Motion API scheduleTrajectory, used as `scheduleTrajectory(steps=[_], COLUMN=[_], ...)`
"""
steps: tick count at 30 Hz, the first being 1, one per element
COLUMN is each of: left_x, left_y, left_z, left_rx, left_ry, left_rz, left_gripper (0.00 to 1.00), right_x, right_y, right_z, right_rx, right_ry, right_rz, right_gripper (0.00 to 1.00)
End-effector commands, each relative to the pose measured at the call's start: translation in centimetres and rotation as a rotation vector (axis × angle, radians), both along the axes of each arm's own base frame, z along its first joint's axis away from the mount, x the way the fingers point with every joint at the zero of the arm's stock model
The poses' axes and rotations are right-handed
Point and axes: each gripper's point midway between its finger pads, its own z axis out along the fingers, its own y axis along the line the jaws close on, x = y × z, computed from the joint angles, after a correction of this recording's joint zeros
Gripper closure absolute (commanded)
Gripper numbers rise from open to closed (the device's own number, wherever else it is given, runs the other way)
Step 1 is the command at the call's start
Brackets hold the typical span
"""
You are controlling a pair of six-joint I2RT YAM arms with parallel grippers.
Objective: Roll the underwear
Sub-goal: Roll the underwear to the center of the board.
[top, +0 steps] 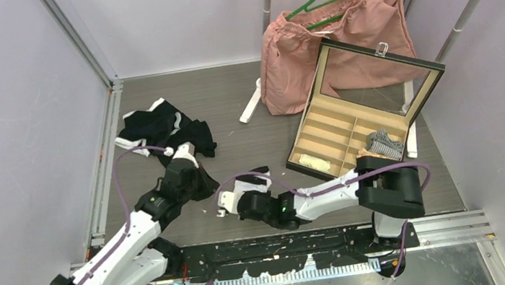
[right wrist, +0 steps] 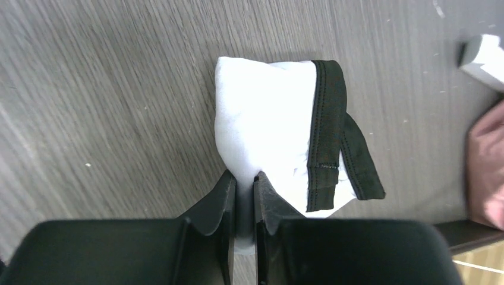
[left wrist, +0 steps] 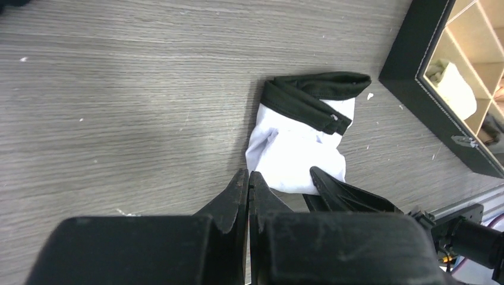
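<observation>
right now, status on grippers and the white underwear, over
Left gripper shut, empty, tip by the cloth. Right gripper pinching white underwear at its edge. Black underwear apart, nothing blocking.

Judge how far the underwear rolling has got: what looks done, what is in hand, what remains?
Done: the white underwear is bunched into a compact bundle, with its black band along one side. In hand: the right hand pinches its white edge; the left hand is shut and empty beside it. Left: finishing that roll, then the black underwear, which lies in a loose heap at the table's far left.
</observation>
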Motion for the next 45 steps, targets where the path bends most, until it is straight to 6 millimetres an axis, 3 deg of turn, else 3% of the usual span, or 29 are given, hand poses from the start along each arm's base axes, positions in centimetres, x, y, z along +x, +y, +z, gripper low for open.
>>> scheduleTrajectory(steps=[1,10,18,23,29,45], left_x=[-0.3,-1.0,-1.2,-1.3,-1.3,1.2], left_y=[2.0,1.3,0.2,-0.2,-1.4,-5.0], left_z=[1.6,1.6,2.1,2.4,2.2,0.8], left_rx=[0.023,0.008,-0.025,-0.035,-0.061,-0.101], left_ry=[-0.031,-0.030,-0.041,-0.049,-0.042,-0.006], left_rz=[0.085,0.019,-0.052,-0.087,-0.141,-0.223], left_gripper=[0.99,0.99,0.99,0.99,0.99,0.99], right_x=[-2.6,-3.9,-3.6,-2.9,-1.7,0.6], right_y=[0.5,1.6,1.6,2.5,2.7,0.5], right_z=[0.1,2.4,1.2,1.8,2.7,-0.3], right_rx=[0.147,0.395,0.426,0.532,0.658,0.678], right_ry=[0.276,0.647,1.044,1.172,1.274,1.264], right_rz=[0.015,0.017,-0.171,-0.201,-0.255,-0.474], right_gripper=[0.99,0.99,0.99,0.99,0.99,0.98])
